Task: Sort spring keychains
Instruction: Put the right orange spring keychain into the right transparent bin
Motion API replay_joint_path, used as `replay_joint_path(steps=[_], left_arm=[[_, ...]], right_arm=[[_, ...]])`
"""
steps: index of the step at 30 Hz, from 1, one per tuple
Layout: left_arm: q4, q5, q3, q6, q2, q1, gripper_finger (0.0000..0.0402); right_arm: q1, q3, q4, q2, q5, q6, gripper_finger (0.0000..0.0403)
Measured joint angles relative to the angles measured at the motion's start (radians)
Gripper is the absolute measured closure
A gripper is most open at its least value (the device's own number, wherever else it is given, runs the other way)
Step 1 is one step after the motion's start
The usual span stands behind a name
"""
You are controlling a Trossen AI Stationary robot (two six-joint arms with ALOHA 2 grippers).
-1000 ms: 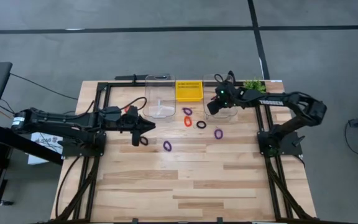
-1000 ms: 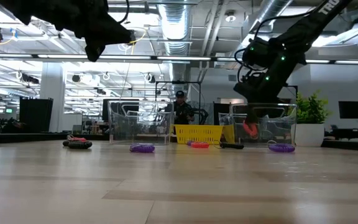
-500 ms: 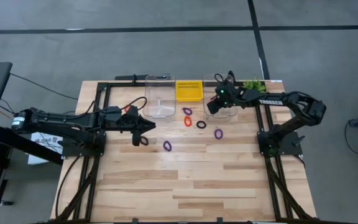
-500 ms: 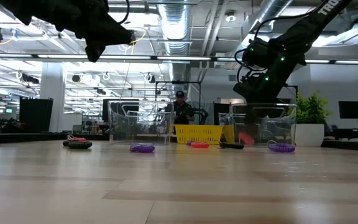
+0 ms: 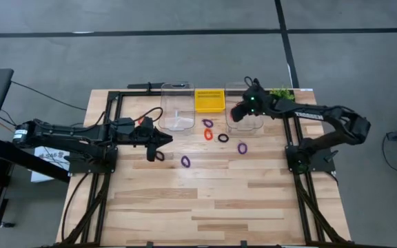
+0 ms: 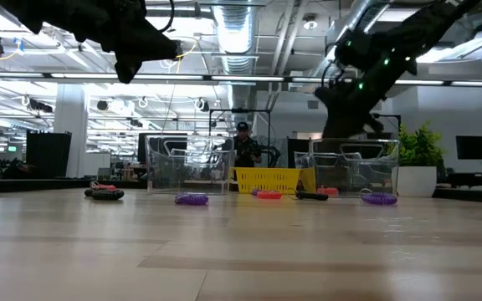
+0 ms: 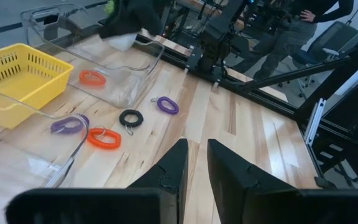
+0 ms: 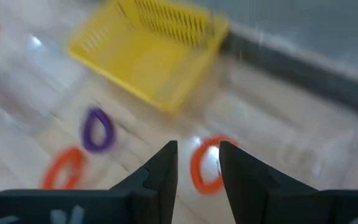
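Right hand (image 5: pixel 238 112) hangs part-open and empty above the clear bin (image 5: pixel 252 122), an orange ring (image 8: pixel 205 167) lying directly below, apparently just sorted there.

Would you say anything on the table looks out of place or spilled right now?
Nothing stands out. An orange keychain lies inside the right clear bin, while the others lie loose on the table, still unsorted.
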Motion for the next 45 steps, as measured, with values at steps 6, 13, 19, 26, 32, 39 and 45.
replay_joint_path(steps=[6,13,19,26,32,39,45], left_arm=[[0.0,0.0,0.0,0.001,0.0,0.0,0.0344],[0.0,0.0,0.0,0.004,0.0,0.0,0.0344],[-0.001,0.0,0.0,0.011,0.0,0.0,0.0344],[-0.001,0.039,0.0,0.011,0.0,0.0,0.0344],[-0.022,0.092,0.0,0.011,-0.022,0.0,0.0344],[-0.167,0.121,0.0,0.019,-0.125,-0.001,0.0344],[-0.298,0.142,0.0,0.043,-0.231,-0.003,0.0344]], right_arm=[[0.044,0.0,0.112,-0.151,0.001,-0.139,0.0291],[0.173,0.0,0.239,-0.28,-0.051,-0.44,0.0292],[0.283,0.0,0.218,-0.286,-0.192,-0.727,0.03],[0.381,0.0,0.172,-0.217,-0.187,-0.744,0.0309],[0.453,0.013,0.141,-0.125,-0.185,-0.734,0.031],[0.529,0.174,-0.041,0.058,-0.118,-0.672,0.031],[0.579,0.345,-0.243,0.255,-0.047,-0.602,0.031]])
